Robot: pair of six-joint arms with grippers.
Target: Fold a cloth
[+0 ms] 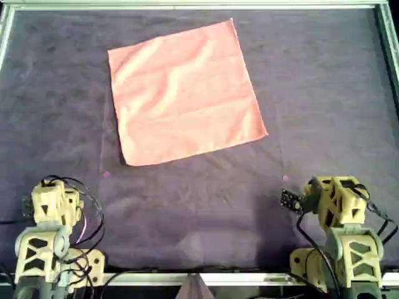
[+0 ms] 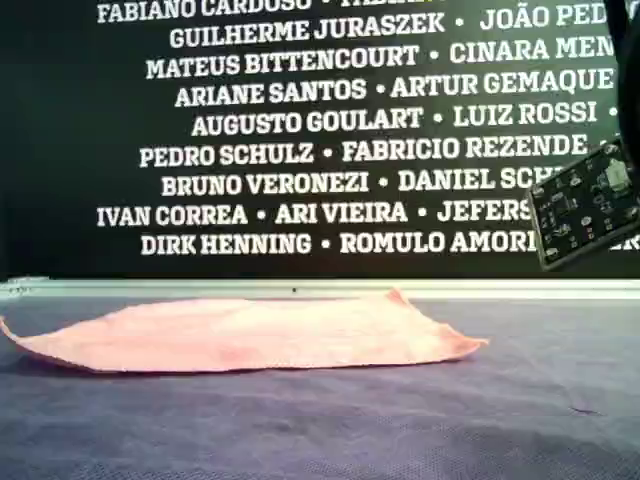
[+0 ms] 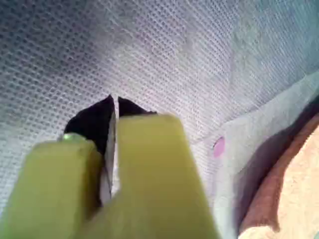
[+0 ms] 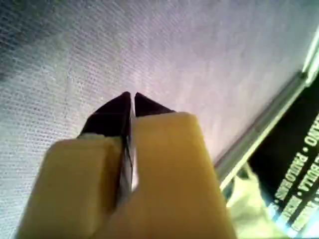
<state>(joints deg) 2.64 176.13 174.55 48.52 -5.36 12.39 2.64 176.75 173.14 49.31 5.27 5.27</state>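
left fingers (image 3: 115, 102) closed, right fingers (image 4: 132, 99) closed, empty

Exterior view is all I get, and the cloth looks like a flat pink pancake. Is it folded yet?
Observer: No. From overhead, the cloth lies spread open as one tilted square on the mat.
Operator: Where are the arms? I can't see them!
Observer: The left arm is at the overhead view's bottom left and the right arm at its bottom right, both apart from the cloth.
Operator: Are the claws open?
Observer: No. The wrist views show the left claw and the right claw both shut, with nothing in them.
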